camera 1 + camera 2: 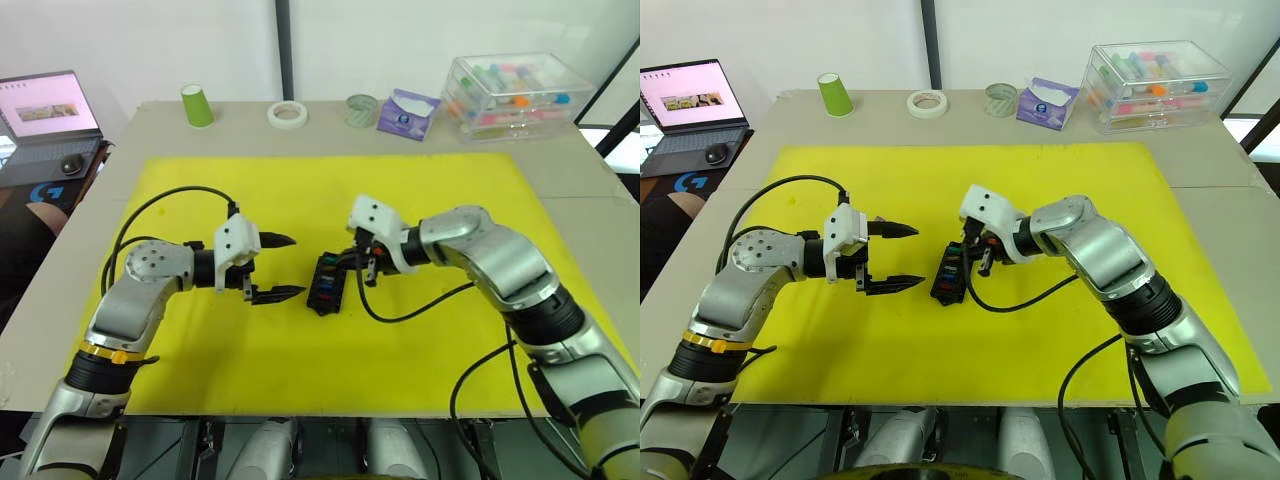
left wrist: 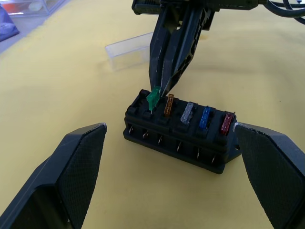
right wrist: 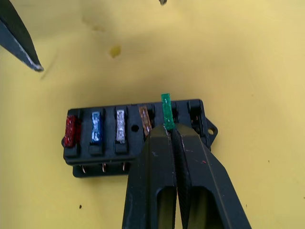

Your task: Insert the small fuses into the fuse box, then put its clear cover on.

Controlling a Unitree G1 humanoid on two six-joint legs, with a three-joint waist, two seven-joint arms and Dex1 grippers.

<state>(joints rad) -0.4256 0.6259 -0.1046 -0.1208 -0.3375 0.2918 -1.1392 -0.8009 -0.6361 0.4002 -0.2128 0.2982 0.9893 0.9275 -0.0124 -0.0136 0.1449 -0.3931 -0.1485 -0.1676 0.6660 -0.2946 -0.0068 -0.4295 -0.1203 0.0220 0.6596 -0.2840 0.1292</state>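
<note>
Your right pincer (image 3: 170, 130) pinches the small green blade fuse (image 3: 166, 110) over the black rectangular fuse box (image 3: 136, 136), seemingly part-seated; your left pincer (image 1: 276, 267) hovers beside it, spread wide.

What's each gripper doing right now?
Left gripper: open, empty, beside the fuse box.
Right gripper: shut on the green fuse, at a slot in the fuse box.

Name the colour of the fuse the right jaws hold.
Green fuse; clearest in the right wrist view.
</note>
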